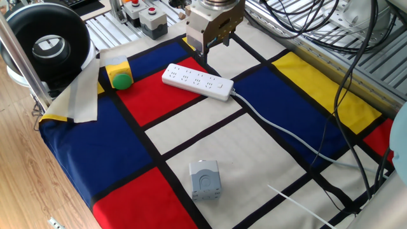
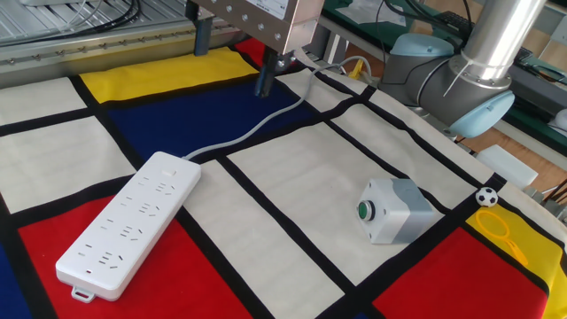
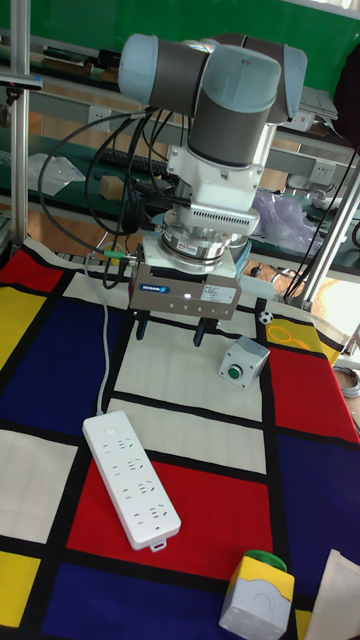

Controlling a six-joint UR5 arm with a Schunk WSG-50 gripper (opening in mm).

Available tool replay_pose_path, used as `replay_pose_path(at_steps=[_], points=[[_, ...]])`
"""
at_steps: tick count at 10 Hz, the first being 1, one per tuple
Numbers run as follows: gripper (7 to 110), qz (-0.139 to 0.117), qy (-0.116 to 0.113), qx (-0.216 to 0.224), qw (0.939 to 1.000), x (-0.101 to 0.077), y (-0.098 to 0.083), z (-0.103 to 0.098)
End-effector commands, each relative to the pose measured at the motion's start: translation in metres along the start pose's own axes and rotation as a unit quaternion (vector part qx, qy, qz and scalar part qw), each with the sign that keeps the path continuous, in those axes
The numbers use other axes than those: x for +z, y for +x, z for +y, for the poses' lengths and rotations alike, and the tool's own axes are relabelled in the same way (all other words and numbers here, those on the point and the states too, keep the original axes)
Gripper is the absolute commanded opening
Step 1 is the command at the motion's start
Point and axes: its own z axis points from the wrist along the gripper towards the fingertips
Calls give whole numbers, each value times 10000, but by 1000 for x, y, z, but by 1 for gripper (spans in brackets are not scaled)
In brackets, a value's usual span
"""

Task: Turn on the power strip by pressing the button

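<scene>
Lying flat on the chequered cloth (image 1: 191, 137), the power strip (image 3: 131, 479) sat below and in front of the claw (image 3: 173, 331), well apart from it. The claw hung in the air, its two fingers (image 3: 203, 332) spread wide, grasping nothing. The strip's button (image 1: 220, 84) faced up at the cable end.

Long flat white plastic power strip (image 1: 197, 81) lies flat, diagonal across red & white cloth panels; tiny white rounded button (image 1: 220, 84) at cable end, w/ thin white cable (image 1: 280, 130) trailing off.
</scene>
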Motion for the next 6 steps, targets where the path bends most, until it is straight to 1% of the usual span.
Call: replay_pose_path(at_steps=[1,6], points=[[7,-24,-45,-50,10000,-1,-1,2],[7,-68,-85,-135,9999,5,-1,-3]])
